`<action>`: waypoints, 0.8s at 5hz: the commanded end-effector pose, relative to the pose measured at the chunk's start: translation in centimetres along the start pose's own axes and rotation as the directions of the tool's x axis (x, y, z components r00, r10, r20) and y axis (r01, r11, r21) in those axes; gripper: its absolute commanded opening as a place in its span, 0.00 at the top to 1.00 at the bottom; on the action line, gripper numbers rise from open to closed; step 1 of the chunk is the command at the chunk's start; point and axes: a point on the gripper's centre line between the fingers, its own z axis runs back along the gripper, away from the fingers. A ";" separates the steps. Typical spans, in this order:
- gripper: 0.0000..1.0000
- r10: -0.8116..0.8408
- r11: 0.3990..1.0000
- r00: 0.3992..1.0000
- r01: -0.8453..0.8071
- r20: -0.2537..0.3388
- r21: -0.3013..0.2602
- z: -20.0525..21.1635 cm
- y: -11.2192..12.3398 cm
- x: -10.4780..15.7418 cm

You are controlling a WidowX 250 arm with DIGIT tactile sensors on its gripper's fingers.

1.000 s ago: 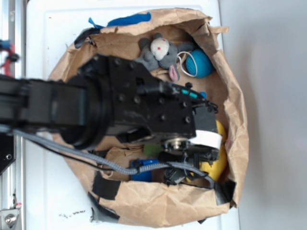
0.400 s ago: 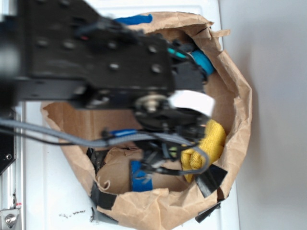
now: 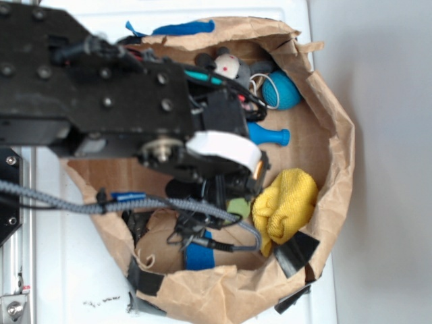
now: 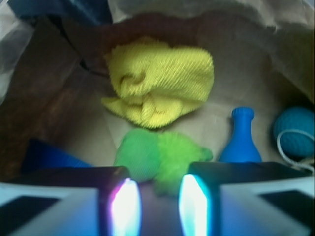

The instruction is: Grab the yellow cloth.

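The yellow cloth (image 3: 287, 202) lies bunched up on the floor of a brown paper bag (image 3: 331, 169), by its right wall. In the wrist view the yellow cloth (image 4: 160, 81) is straight ahead, ribbed and crumpled. My gripper (image 3: 229, 189) hangs left of the cloth and apart from it. In the wrist view the gripper (image 4: 158, 196) is open with nothing between its fingers. A lime-green plush toy (image 4: 160, 157) sits just beyond the fingertips, between them and the cloth.
A blue pin (image 4: 241, 137) and a teal ball (image 4: 295, 130) lie right of the cloth in the wrist view. The grey mouse plush (image 3: 229, 65) is at the bag's far end. A blue object (image 3: 199, 256) lies near the front wall. The bag's crumpled walls rise all round.
The arm has risen and swung left, away from the cloth's corner of the bag. The cloth, half hidden under the gripper a second ago, now shows whole.
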 end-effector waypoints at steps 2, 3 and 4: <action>0.00 0.066 0.998 0.992 -0.068 0.112 0.018 -1.0 1.4 4.6; 0.00 0.075 0.996 0.986 -0.081 0.148 0.037 -0.8 0.7 5.4; 0.00 0.053 0.999 0.987 -0.051 0.155 -0.018 -1.6 -0.2 5.4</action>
